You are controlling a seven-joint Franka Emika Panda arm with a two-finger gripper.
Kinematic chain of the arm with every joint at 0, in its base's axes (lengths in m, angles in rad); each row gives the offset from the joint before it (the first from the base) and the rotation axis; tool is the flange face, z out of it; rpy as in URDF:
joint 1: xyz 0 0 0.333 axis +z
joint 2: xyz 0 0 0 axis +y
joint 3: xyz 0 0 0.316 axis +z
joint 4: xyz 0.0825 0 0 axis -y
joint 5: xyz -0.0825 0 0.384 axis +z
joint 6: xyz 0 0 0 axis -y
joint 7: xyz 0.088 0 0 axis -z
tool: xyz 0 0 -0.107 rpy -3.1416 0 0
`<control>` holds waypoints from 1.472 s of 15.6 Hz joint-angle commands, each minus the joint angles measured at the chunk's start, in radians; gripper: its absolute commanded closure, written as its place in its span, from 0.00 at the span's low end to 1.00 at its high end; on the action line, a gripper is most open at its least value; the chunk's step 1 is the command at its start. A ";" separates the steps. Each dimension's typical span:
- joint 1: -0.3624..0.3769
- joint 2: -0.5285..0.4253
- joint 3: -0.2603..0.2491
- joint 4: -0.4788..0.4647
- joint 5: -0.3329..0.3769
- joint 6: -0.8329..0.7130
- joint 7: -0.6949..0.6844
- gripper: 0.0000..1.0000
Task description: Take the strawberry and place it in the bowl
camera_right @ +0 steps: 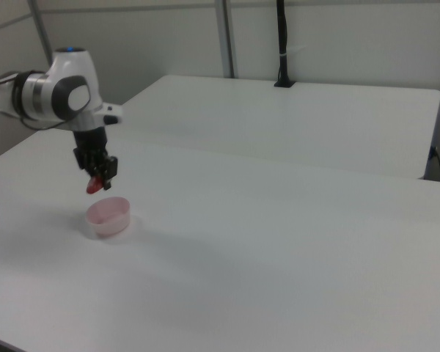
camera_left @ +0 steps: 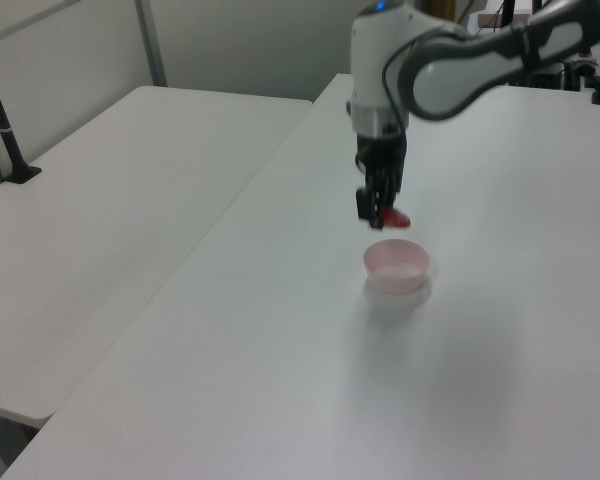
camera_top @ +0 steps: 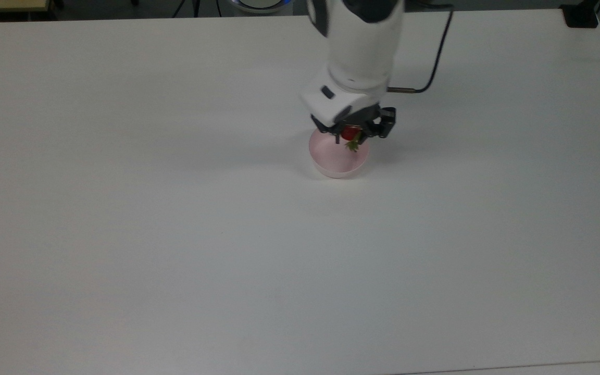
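My gripper (camera_top: 353, 132) (camera_left: 382, 210) (camera_right: 99, 176) hangs in the air, shut on the red strawberry (camera_top: 351, 134) (camera_left: 396, 217) (camera_right: 94, 185), whose red tip points down toward the table. The pale pink bowl (camera_top: 334, 162) (camera_left: 397, 266) (camera_right: 108, 215) stands on the white table just below. In the top view the strawberry lies over the bowl's far right rim. The left view and the right view show it a short way above the bowl's rim, not touching it.
The white table (camera_top: 175, 234) stretches wide around the bowl. A second white table (camera_left: 110, 200) (camera_right: 315, 117) stands beside it. A black post (camera_left: 5, 130) (camera_right: 282, 44) rises from that second table. A dark cable (camera_top: 435, 57) loops off the arm's wrist.
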 commanded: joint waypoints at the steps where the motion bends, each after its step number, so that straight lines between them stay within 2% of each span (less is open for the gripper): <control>1: 0.022 0.063 -0.006 -0.020 0.004 0.063 0.012 0.60; 2: 0.021 0.066 -0.003 -0.024 0.002 0.080 0.016 0.59; 3: 0.016 0.069 -0.003 -0.024 0.001 0.088 0.016 0.50; 4: 0.013 0.071 -0.003 -0.024 -0.002 0.088 0.018 0.17; 5: 0.013 0.069 -0.003 -0.024 -0.010 0.088 0.015 0.00; 9: 0.010 0.051 0.011 -0.026 -0.105 0.056 0.021 0.00; 10: -0.014 0.029 0.023 -0.024 -0.116 0.020 0.024 0.00; 12: -0.108 -0.050 0.073 -0.024 -0.139 -0.034 -0.003 0.00; 13: -0.157 -0.096 0.095 -0.024 -0.139 -0.073 -0.049 0.00; 16: -0.271 -0.237 0.106 -0.024 -0.139 -0.203 -0.229 0.00; 19: -0.340 -0.319 0.104 -0.027 -0.151 -0.232 -0.329 0.00; 23: -0.371 -0.348 0.101 -0.032 -0.151 -0.277 -0.323 0.00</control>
